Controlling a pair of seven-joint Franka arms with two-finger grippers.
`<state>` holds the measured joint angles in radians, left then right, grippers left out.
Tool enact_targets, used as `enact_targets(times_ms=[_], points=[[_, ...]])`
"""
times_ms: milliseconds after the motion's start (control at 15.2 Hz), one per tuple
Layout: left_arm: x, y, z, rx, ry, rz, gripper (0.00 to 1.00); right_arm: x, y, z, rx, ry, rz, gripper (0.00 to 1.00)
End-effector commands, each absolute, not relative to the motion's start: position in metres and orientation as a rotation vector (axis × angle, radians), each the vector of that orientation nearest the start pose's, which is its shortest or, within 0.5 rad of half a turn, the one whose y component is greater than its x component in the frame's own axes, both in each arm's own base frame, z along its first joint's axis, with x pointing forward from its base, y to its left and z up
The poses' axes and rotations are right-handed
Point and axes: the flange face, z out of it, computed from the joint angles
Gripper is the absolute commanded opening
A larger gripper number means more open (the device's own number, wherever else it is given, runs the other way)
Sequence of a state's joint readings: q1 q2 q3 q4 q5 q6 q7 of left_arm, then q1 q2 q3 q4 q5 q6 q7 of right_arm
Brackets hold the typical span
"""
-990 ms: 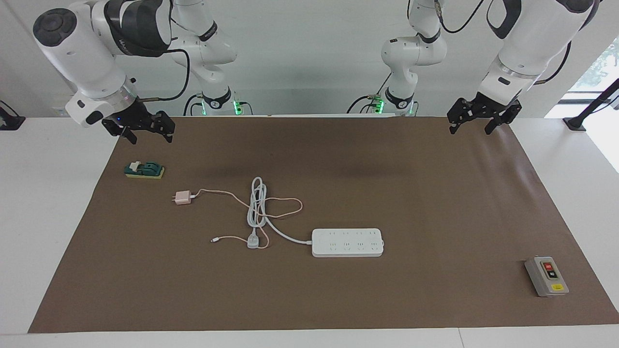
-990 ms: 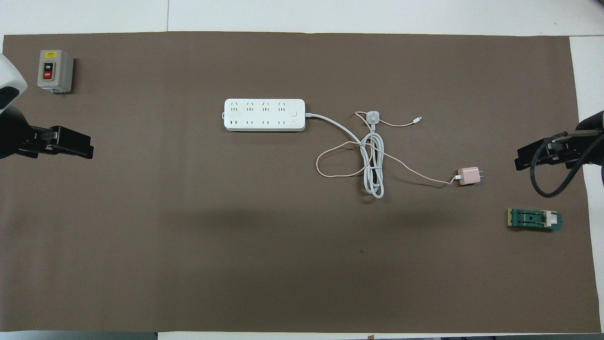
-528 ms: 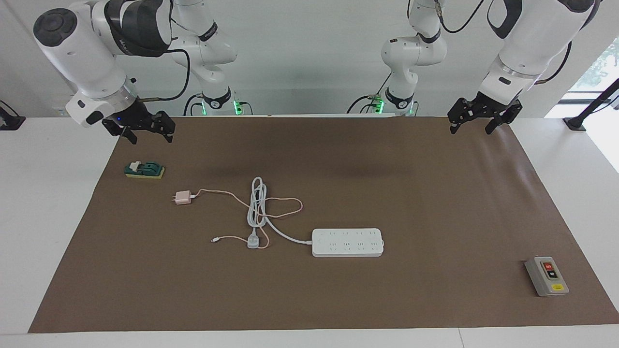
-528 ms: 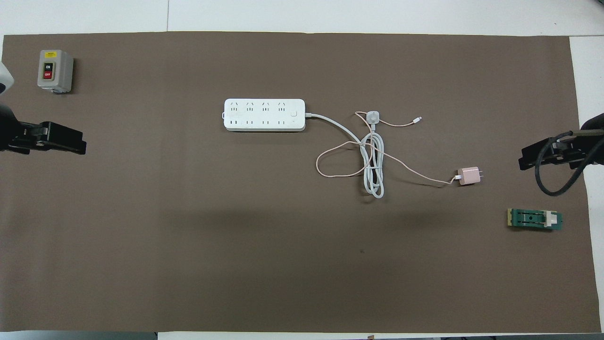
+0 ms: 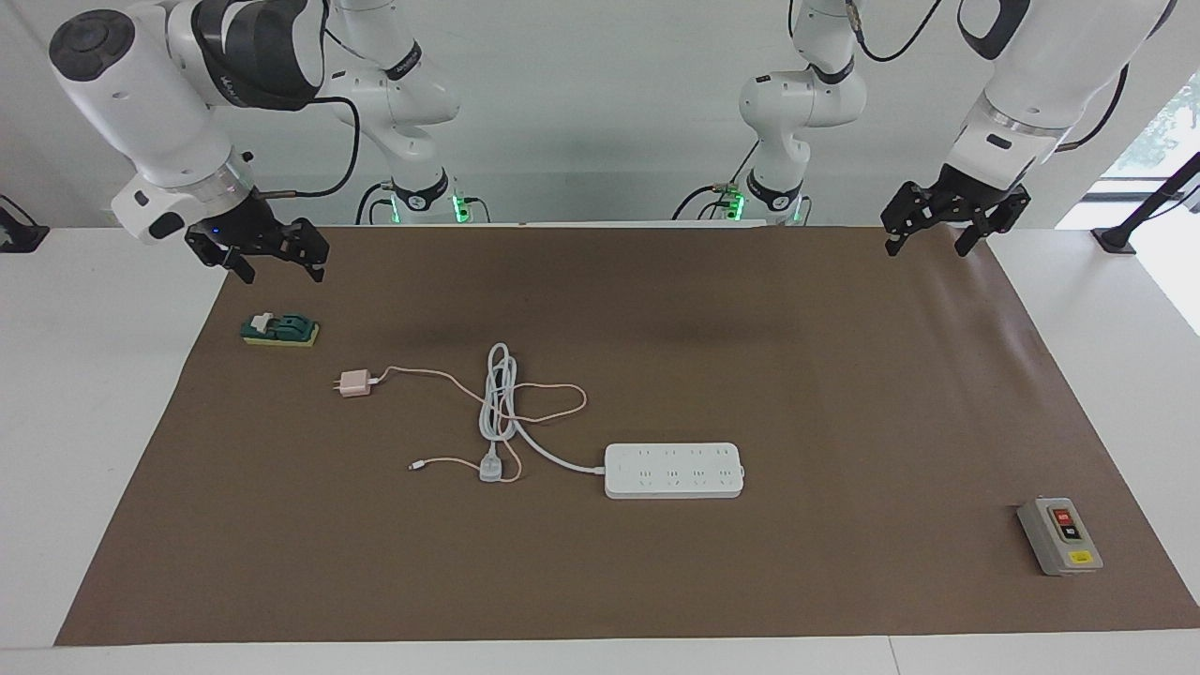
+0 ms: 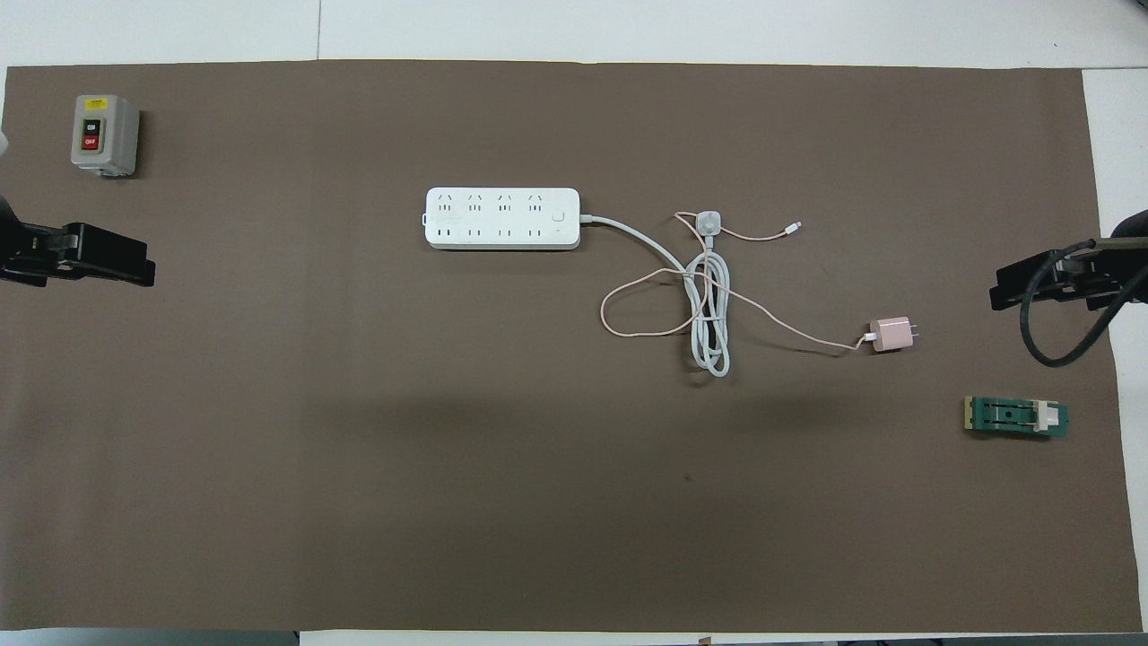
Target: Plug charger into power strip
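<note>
Both claws stand released and empty: the right gripper (image 5: 281, 272) hangs over the brown mat (image 5: 844, 375) at the right arm's end, close to a green switch block (image 5: 279, 330), and the left gripper (image 5: 926, 249) hangs over the mat's edge at the left arm's end, where that arm waits. Nothing has been grasped, so the step in hand is judged to be the approach to the charger (image 5: 354, 383). The charger lies flat on the mat, a little farther from the robots than the green block and toward the right arm's end, with its prongs pointing at that end. The right gripper is the natural choice. Descend over the cube and close across its two plain side faces, keeping the prongs and the cable exit free. Farther out, the pink cable (image 5: 562, 398) loops across the coiled grey-white cord (image 5: 497, 394) and passes by the three-prong plug (image 5: 490, 469) – lift slowly, since the loop may drag the coil. Farther again lies the power strip (image 5: 674, 471), sockets up, near the middle of the mat; turn the prongs downward, align them over a two-slot outlet and press straight down – a steadying hold by the left gripper may be needed. The grey switch box (image 5: 1059, 536), farthest out, plays no part.
</note>
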<state>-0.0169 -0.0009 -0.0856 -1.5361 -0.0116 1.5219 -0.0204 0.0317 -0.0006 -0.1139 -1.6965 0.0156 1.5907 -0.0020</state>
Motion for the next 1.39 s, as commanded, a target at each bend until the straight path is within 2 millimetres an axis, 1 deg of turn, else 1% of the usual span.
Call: enact_targets(times_ms=[0,66,132,198,264,396,462,594,660,792,858,924,990,1056,1122,1188,1254,1320], points=[[0.546,-0.04,0.642,-3.132,0.098,0.057,1.0,0.544,-0.039,0.566,-3.059,0.475,0.153,1.0],[0.549,-0.032,0.639,-3.131,0.064,0.057,1.0,0.543,-0.035,0.562,-3.04,0.61,0.173,1.0],[0.556,-0.033,0.626,-3.13,0.076,0.1,1.0,0.542,-0.033,0.559,-3.009,0.752,0.188,1.0],[0.563,-0.04,0.61,-3.107,0.102,0.148,1.0,0.542,-0.034,0.558,-2.939,0.94,0.205,1.0],[0.564,-0.045,0.607,-3.084,0.119,0.161,1.0,0.541,-0.036,0.556,-2.884,1.069,0.223,1.0],[0.562,-0.051,0.61,-3.102,0.131,0.164,1.0,0.54,-0.04,0.548,-2.771,1.29,0.261,1.0],[0.56,-0.056,0.612,-3.14,0.138,0.167,1.0,0.542,-0.041,0.546,-2.716,1.367,0.275,1.0],[0.562,-0.065,0.626,-3.196,0.161,0.119,1.0,0.547,-0.04,0.538,-2.648,1.508,0.29,1.0],[0.562,-0.079,0.628,-3.241,0.179,0.119,1.0,0.551,-0.041,0.531,-2.605,1.585,0.288,1.0],[0.561,-0.091,0.631,-3.428,0.153,0.155,1.0,0.56,-0.042,0.514,-2.537,1.708,0.304,1.0],[0.562,-0.098,0.631,-3.497,0.168,0.177,1.0,0.564,-0.039,0.508,-2.476,1.745,0.339,1.0],[0.567,-0.104,0.621,-3.538,0.166,0.226,1.0,0.568,-0.045,0.497,-2.417,1.778,0.378,1.0],[0.57,-0.113,0.616,-3.585,0.174,0.257,1.0,0.569,-0.063,0.49,-2.366,1.814,0.386,1.0],[0.572,-0.121,0.612,-3.674,0.176,0.296,1.0,0.568,-0.07,0.485,-2.32,1.828,0.403,1.0],[0.579,-0.126,0.6,-3.778,0.152,0.365,1.0,0.568,-0.07,0.482,-2.302,1.829,0.415,1.0],[0.586,-0.131,0.586,-3.864,0.122,0.42,1.0,0.566,-0.075,0.477,-2.288,1.844,0.429,1.0],[0.59,-0.136,0.571,-3.945,0.097,0.444,1.0,0.563,-0.09,0.465,-2.259,1.871,0.45,1.0],[0.592,-0.138,0.557,-3.998,0.119,0.412,1.0,0.556,-0.119,0.452,-2.186,1.913,0.459,1.0]])
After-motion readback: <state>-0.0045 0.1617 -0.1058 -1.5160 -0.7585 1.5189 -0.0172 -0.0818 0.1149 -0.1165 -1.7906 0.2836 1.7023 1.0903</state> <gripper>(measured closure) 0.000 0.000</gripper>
